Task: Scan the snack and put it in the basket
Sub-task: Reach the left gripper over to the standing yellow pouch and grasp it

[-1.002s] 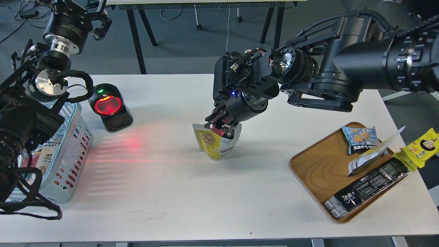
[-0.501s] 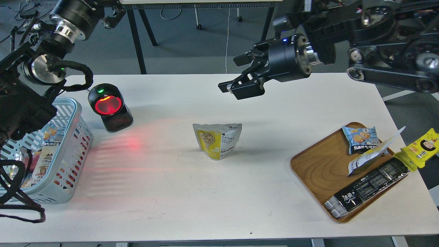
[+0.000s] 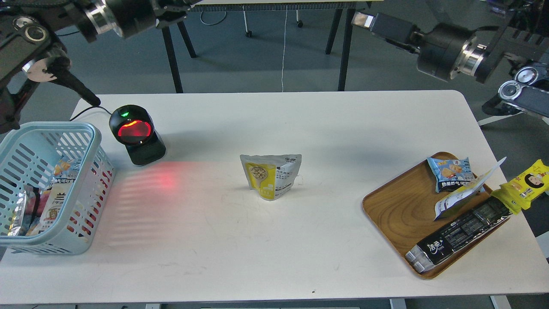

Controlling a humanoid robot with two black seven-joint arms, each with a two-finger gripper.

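The snack (image 3: 271, 177), a small yellow and white stand-up pouch with a round picture of brown pieces, stands upright alone at the middle of the white table. The light blue slotted basket (image 3: 91, 194) sits at the left edge with several packets inside. My right gripper (image 3: 369, 22) is raised high at the top right, far from the pouch and empty; its fingers cannot be told apart. My left gripper (image 3: 171, 7) is raised at the top left, partly cut off by the frame edge, above and behind the basket.
A black barcode scanner (image 3: 136, 135) with a red glowing window stands right of the basket and casts red light on the table. A wooden tray (image 3: 394, 206) at the right holds a long black packet (image 3: 459, 236), a light-blue packet (image 3: 450, 174) and a white one. A yellow packet (image 3: 525, 184) lies at the table's right edge.
My right gripper let go of the pouch, rose and drew back to the upper right. My left arm lifted up off the basket. The pouch stays standing in place.
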